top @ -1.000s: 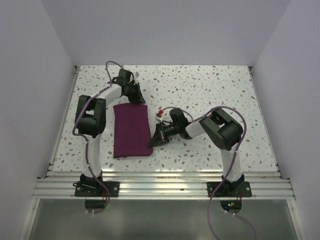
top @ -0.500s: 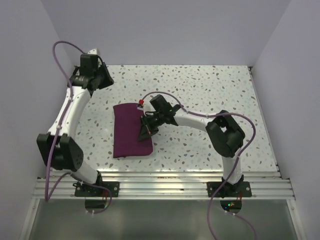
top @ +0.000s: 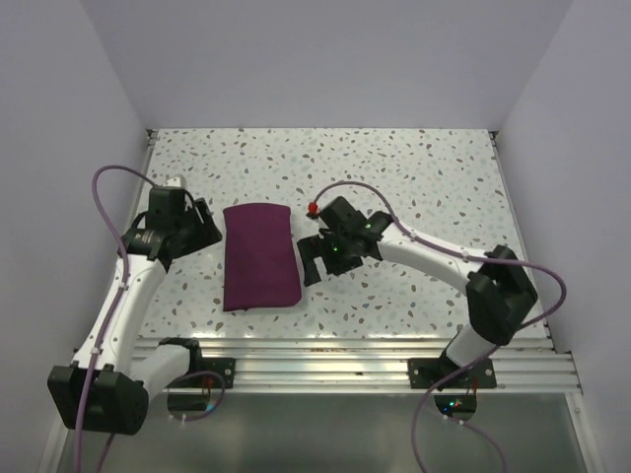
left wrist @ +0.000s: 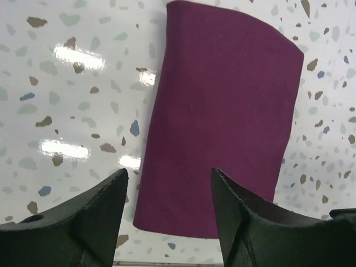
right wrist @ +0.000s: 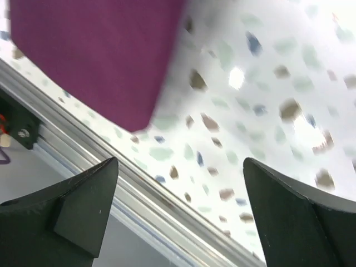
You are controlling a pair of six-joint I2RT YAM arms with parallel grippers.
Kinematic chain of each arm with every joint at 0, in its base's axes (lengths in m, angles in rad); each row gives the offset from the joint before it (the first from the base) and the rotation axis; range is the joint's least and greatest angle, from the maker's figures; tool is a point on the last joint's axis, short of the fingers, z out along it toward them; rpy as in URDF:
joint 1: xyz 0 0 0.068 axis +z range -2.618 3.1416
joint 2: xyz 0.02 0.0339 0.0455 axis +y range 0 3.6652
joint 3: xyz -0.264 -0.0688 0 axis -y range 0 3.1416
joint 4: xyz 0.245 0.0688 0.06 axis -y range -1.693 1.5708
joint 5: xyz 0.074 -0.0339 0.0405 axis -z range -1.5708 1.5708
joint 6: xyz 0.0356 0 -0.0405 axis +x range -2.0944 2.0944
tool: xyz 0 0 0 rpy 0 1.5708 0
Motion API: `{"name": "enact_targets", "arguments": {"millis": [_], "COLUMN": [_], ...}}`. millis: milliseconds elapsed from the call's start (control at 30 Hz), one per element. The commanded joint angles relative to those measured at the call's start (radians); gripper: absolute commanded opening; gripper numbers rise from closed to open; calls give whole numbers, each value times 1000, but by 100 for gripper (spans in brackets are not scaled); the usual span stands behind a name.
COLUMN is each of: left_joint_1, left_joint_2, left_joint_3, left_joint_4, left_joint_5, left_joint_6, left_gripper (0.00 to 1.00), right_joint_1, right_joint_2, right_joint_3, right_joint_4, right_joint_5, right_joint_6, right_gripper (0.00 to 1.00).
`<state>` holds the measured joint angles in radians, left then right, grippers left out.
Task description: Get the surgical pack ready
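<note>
On the left half of the table [top: 414, 177], nearer its near edge than its far one, the surgical pack [top: 260, 256] lies as a folded purple bundle. The left hand [top: 200, 235] hovers just beside its left side with fingers spread. The right hand [top: 317, 263] hovers by its right side, fingers spread wide. Neither touches it. The likely trouble is a low sweep by either hand catching an edge and dragging the folds loose, or nudging the bundle toward the metal rail [top: 325, 360]. Only the top view shows both gaps. The blurred right wrist view shows how near the pack's corner lies to that rail, and the left wrist view shows a smooth face with no loose flap.
</note>
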<state>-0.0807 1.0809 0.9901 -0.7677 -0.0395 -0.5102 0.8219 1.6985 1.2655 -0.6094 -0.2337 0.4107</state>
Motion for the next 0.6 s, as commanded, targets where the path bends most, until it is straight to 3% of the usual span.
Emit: {"name": "enact_targets", "arguments": {"millis": [0, 267, 567], "left_joint_1": [-1, 1, -1], "left_joint_2": [-91, -261, -377], "left_joint_3": [-53, -157, -286], "left_joint_4": [10, -27, 36], "left_joint_5": [85, 134, 245], "left_joint_6": [-51, -96, -195], "left_gripper": [65, 74, 77], "right_joint_1": [0, 0, -20], "right_joint_2": [-153, -431, -595], "right_joint_3": [-132, -331, -508], "right_joint_4": [-61, -46, 20], "right_joint_5": [158, 230, 200], "right_joint_6": [72, 186, 244], "right_gripper": [99, 99, 99]}}
